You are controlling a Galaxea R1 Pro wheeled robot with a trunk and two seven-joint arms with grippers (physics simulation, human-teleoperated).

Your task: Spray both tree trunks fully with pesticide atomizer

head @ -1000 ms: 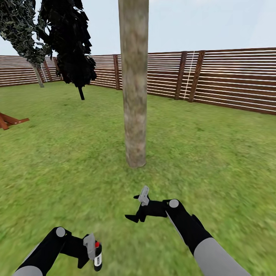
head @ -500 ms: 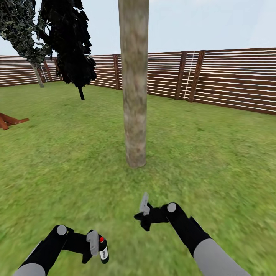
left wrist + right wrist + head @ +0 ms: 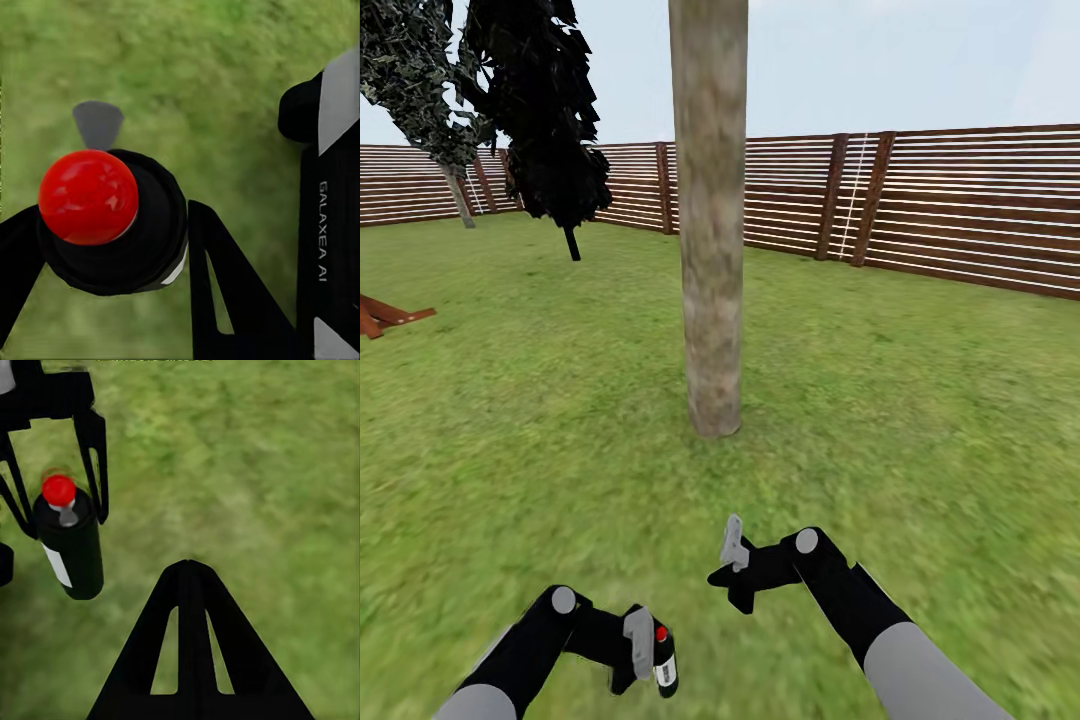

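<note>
The pesticide atomizer [image 3: 664, 662] is a small black bottle with a red top and a white label, held upright low over the grass by my left gripper [image 3: 645, 682], which is shut on it. In the left wrist view its red cap and the atomizer [image 3: 150, 225] sit between the black fingers [image 3: 225, 292]. The right wrist view also shows the atomizer [image 3: 71, 551]. My right gripper [image 3: 730, 590] hangs to its right, shut and holding nothing [image 3: 187, 566]. One pale mottled tree trunk [image 3: 710, 220] stands straight ahead. A second tree [image 3: 415, 80] with a pale trunk [image 3: 460, 200] is far back left.
An all-black tree [image 3: 545, 110] stands back left. A brown slat fence [image 3: 920, 200] runs along the far side. A brown wooden piece [image 3: 390, 315] lies on the grass at the left edge. Green grass [image 3: 920, 420] stretches all around.
My left arm has carried the atomizer to the right, towards the middle. The right gripper has dropped slightly, drawn back, and its fingers have come together.
</note>
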